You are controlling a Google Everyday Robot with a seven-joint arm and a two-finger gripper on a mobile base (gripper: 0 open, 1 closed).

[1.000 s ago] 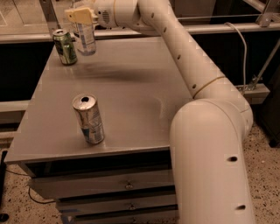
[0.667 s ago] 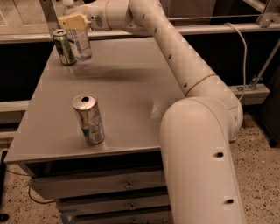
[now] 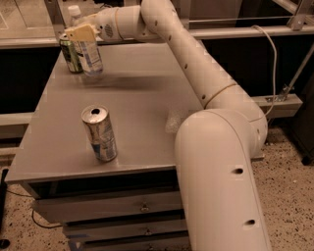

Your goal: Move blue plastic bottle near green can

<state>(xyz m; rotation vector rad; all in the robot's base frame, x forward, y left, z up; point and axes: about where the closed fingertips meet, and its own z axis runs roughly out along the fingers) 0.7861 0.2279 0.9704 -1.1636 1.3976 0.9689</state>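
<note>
Cans and a bottle share a grey table (image 3: pixel 147 112). At its far left back corner the green can (image 3: pixel 68 54) stands upright, silver top showing. Just to its right stands the blue plastic bottle (image 3: pixel 92 59), upright and taller than the can, with its white cap (image 3: pixel 74 11) rising above the gripper. The two sit so close that their outlines meet in this view; whether they actually touch cannot be told, nor whether the bottle's base rests on the table or hangs just above it.

The gripper (image 3: pixel 84 31) is at the bottle's upper half, reaching in from the right. It is closed around the bottle: one tan finger (image 3: pixel 80 34) lies flat across the front of it, and the other is hidden behind.

Nearer the front edge, well apart from that pair, a silver can (image 3: pixel 100 135) with a blue and white label stands upright with its top open.

The white arm (image 3: pixel 196 68) runs from the gripper diagonally down to the right, over the back of the table, into a thick lower segment at the front right. Drawers (image 3: pixel 122 211) sit under the table. A cable (image 3: pixel 272 59) hangs at the far right above a speckled floor (image 3: pixel 294 196).
</note>
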